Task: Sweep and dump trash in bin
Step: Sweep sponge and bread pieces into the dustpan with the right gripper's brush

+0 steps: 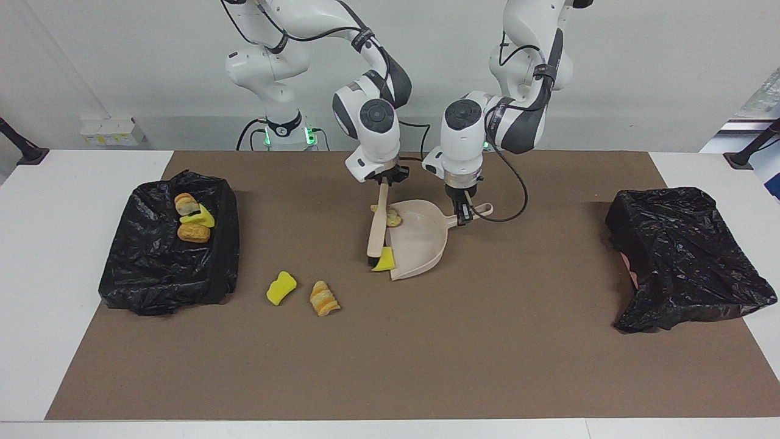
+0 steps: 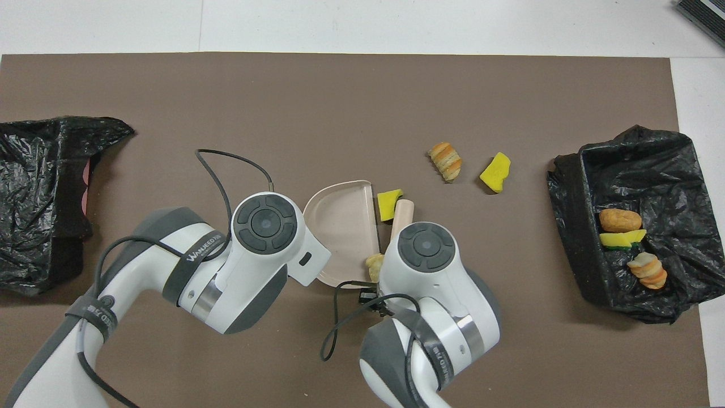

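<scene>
My right gripper (image 1: 384,181) is shut on the handle of a beige brush (image 1: 377,228), whose bristle end touches a yellow spongy chunk (image 1: 384,261) at the mouth of the beige dustpan (image 1: 420,241). My left gripper (image 1: 464,210) is shut on the dustpan's handle. A tan pastry lump (image 1: 390,216) lies at the pan's edge beside the brush handle. A yellow chunk (image 1: 281,288) and a pastry lump (image 1: 324,298) lie loose on the brown mat, toward the right arm's end. Three pieces (image 1: 194,232) lie in the black-lined bin (image 1: 164,268) at that end.
A second bin lined with a black bag (image 1: 688,256) stands at the left arm's end of the table. The brown mat (image 1: 426,353) covers most of the white table. A cable loops from the left gripper over the mat beside the dustpan.
</scene>
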`<state>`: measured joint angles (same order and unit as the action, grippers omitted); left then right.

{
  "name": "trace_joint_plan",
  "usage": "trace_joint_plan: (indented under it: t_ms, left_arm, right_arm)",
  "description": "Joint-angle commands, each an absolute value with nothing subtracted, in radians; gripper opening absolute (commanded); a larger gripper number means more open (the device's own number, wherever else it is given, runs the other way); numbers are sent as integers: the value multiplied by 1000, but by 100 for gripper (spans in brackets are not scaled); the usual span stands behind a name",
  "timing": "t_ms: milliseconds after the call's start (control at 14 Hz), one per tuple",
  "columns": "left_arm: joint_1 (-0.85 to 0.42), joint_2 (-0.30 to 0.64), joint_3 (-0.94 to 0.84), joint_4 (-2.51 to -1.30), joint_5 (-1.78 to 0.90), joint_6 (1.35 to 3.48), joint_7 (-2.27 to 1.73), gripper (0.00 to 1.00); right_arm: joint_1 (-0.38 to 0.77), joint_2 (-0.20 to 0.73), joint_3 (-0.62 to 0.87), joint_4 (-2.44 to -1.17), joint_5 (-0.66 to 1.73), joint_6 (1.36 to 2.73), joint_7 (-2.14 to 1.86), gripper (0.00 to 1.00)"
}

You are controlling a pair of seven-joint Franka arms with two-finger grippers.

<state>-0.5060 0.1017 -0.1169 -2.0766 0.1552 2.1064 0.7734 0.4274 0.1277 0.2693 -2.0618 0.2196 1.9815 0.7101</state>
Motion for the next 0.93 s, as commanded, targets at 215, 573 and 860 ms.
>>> trace_joint_plan:
  t_ms: [215,573,860]
  left_arm:
    - [-515,72,-107,-2126,170,2154,742,0]
    - [-494,75,-107,-2126,170,2164,741,0]
    - [-494,80,-106,-2123,169,2167,718,0]
  right_arm:
    - [358,164,261,-1910,198,1845,560,0]
    - [272,181,261,-1894,19,1839,514,0]
    - [129,231,261,-1846,-161,1824,401,0]
